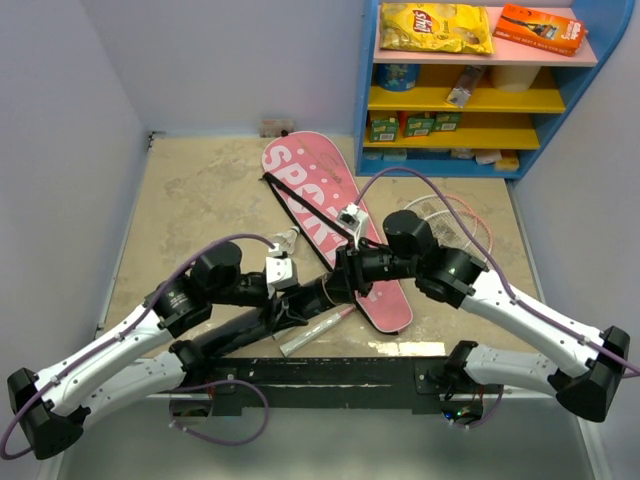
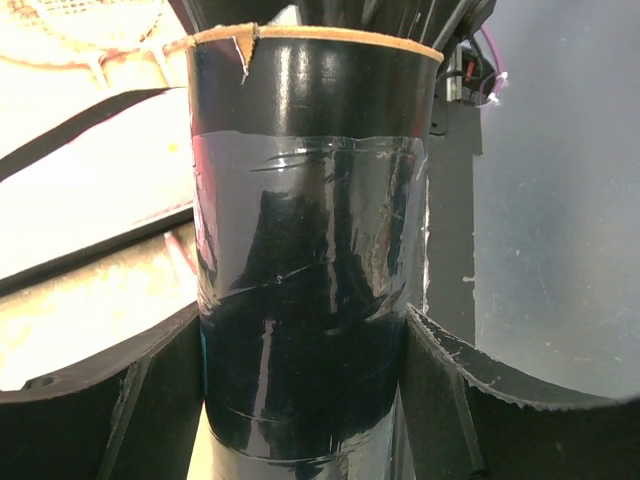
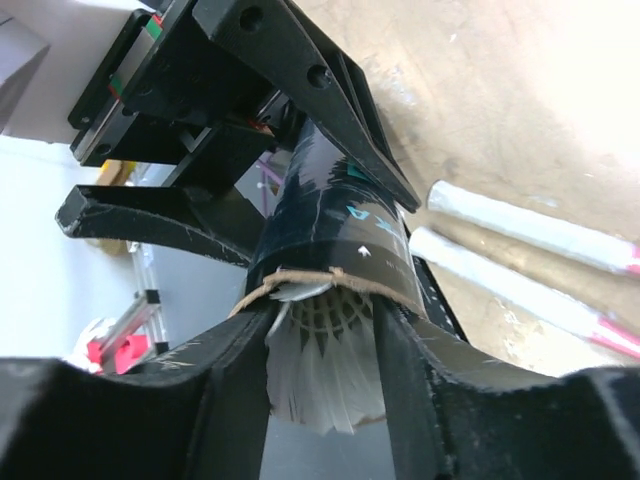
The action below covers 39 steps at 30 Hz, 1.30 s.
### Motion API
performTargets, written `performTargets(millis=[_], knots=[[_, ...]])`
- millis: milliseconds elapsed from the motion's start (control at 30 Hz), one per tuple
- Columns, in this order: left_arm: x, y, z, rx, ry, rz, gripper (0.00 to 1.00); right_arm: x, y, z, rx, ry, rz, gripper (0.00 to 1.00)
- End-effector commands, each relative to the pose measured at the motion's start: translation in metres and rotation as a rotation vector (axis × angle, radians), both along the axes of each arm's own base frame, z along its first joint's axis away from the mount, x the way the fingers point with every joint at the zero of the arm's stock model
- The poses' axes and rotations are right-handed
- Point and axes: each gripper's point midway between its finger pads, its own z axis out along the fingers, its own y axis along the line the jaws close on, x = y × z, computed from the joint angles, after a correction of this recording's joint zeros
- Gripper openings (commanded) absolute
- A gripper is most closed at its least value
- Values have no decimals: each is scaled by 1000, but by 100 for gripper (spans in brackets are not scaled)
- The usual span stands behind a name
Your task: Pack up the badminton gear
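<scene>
Top view: black tube (image 1: pixel 262 325) lies diagonal, open end toward right claw (image 1: pixel 338 283).

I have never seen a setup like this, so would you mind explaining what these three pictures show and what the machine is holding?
These are two robot arms bolted at the near edge of a table. The overhead view looks down from behind them; the other two come from cameras on each wrist.

The left gripper is clamped around a long black tube. The right gripper is at the tube's open mouth, its fingers either side of a white feather shuttlecock that sits partly inside; whether it is gripped I cannot tell.

On the table lie a pink racket bag and two pale racket handles. A blue shelf stands behind.
</scene>
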Motion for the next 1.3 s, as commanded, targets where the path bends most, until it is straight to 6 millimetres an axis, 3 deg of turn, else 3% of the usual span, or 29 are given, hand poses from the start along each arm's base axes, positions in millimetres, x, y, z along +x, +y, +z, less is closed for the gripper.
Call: performTargets(millis=[0,200,500,767,933,1033,1067,1167,1267], knots=[[-6,-21,46,-174,-96,-89,22,8,-1,33,29,-106,-64,54],[-5,-21,44,-168,-90,-86,22,18,-25,60,0,-195,-174,63],[-5,-20,44,-168,-92,-81,22,34,-37,71,-44,-237,-269,65],[-4,-21,43,-163,-86,-82,22,27,-51,100,-5,-268,-296,65],[-4,-21,43,-164,-88,-81,22,26,-54,99,-7,-257,-304,64],[-3,-21,43,-164,-89,-76,22,25,-53,95,-9,-247,-297,47],[-3,-20,44,-166,-93,-73,22,24,-52,93,-10,-243,-291,32],[-3,-20,44,-166,-94,-72,22,19,-48,90,-4,-230,-259,10],[-2,-20,44,-166,-97,-65,22,16,-40,80,-11,-204,-218,0]])
